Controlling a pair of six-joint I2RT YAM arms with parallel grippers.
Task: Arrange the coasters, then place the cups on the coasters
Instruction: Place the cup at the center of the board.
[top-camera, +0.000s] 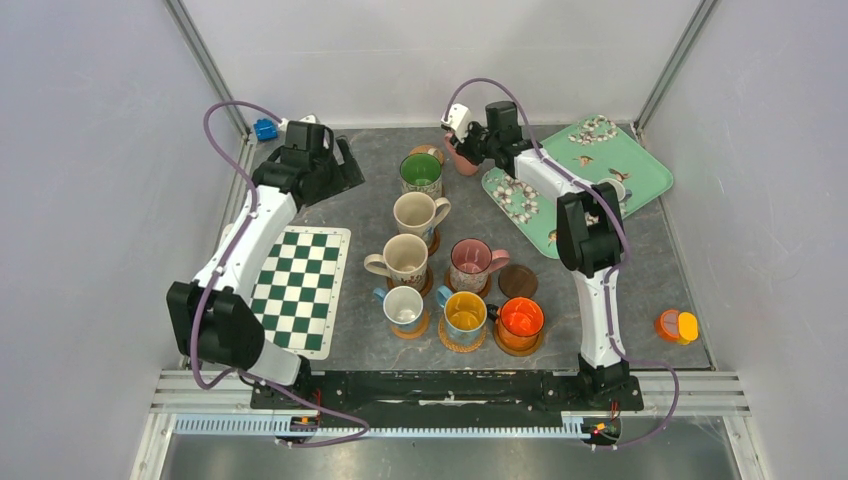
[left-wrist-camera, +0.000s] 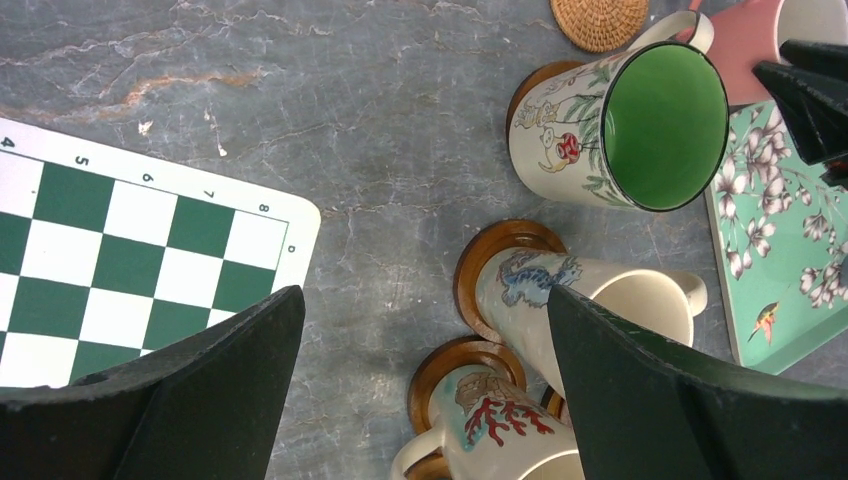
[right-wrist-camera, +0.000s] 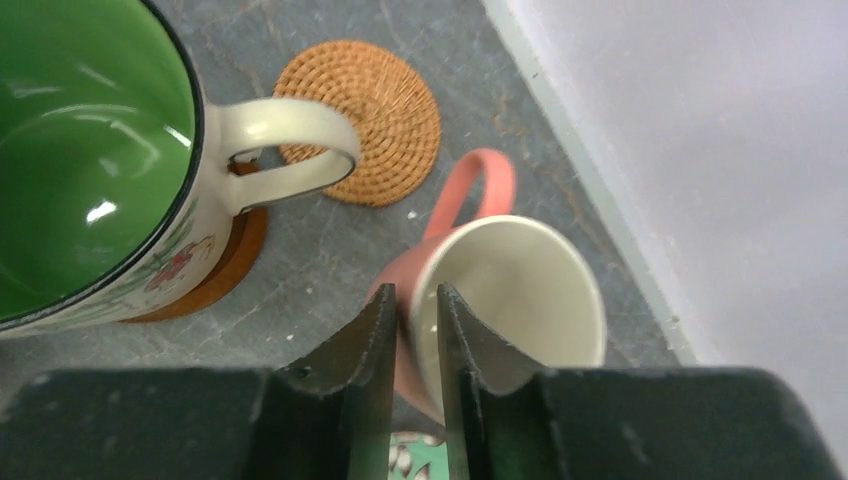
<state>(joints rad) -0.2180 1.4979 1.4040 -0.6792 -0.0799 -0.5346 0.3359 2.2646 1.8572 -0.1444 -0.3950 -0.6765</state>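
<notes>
Pink cup (right-wrist-camera: 510, 290), cream inside, 1 pink handle; maybe tilted.

Eight mugs (top-camera: 417, 213) in plain sight; possibly a ninth, half hidden on the one floral tray (top-camera: 640, 165), upper right. Nine coasters (top-camera: 518, 281): seven under mugs, one bare brown at centre, one woven coaster (right-wrist-camera: 360, 120) at top centre. One checkered mat (top-camera: 300, 290), left.

Top external view: fixed high behind the near edge, looking down over the whole table (top-camera: 370, 200). Left wrist view: near, facing down on the green-lined mug (left-wrist-camera: 640, 130); right wrist view: nearer, above the pink cup (right-wrist-camera: 520, 290). Both wrist views share these and the rattan coaster (right-wrist-camera: 385, 100).
</notes>
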